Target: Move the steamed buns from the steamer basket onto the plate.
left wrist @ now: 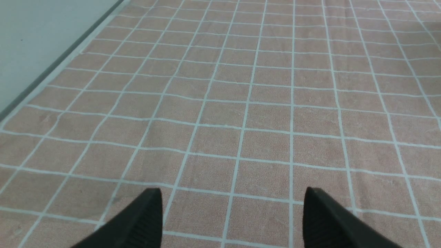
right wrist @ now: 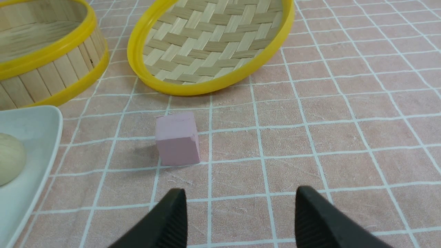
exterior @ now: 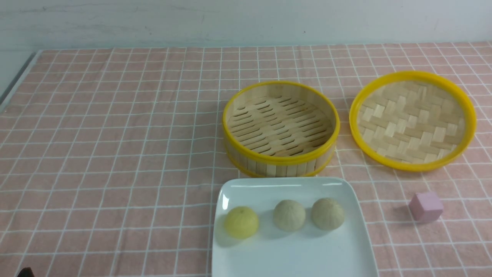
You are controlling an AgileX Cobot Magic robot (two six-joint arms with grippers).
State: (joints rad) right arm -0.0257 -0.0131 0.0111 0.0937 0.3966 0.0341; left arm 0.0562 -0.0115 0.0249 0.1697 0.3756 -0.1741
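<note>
Buns sit in a left-to-right row on the plate (exterior: 346, 246): yellow bun (exterior: 241, 222), then two beige buns (exterior: 289, 215) (exterior: 327, 213). Behind it the steamer basket (exterior: 281, 159) stands upright, mouth up. Left gripper (left wrist: 232, 215) and right gripper (right wrist: 240, 215) gape wide, holding nothing.

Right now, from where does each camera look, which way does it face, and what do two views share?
Front view: between the arms, facing forward over the plate, three steamed buns, empty steamer basket; no claw shows.
Left wrist view: faces bare checked cloth; open left claw shows.
Right wrist view: faces the pink cube and lid; open right claw shows.
Front and right wrist views share cube, lid, basket, plate.
</note>
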